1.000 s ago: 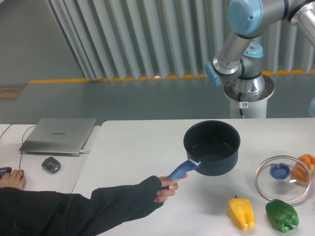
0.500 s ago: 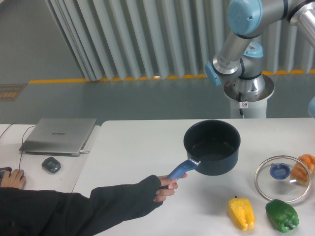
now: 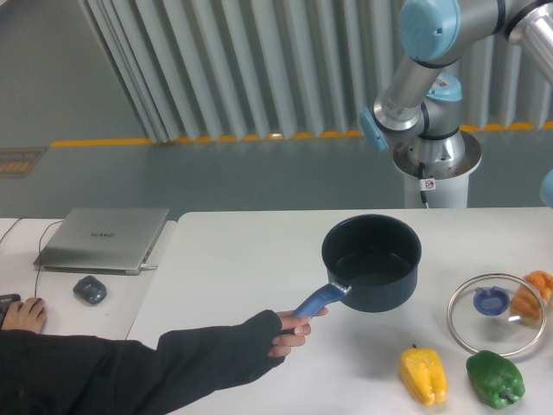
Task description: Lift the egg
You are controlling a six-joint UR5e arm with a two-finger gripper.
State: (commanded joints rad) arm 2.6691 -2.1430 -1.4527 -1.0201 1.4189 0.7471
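Note:
I can't make out the egg; there is a small orange-tan croissant-like thing at the far right edge of the white table, partly behind the rim of a glass lid. Only the robot arm's elbow and base show at the upper right. The arm runs out of the frame at the top right, so my gripper is out of view.
A person's hand holds the blue handle of a dark pot at mid-table, the sleeve reaching in from the lower left. A yellow pepper and a green pepper lie at the front right. A laptop and a mouse are at the left.
The hand has drawn the pot slightly toward the front of the table. The arm and the croissant-like thing have not moved.

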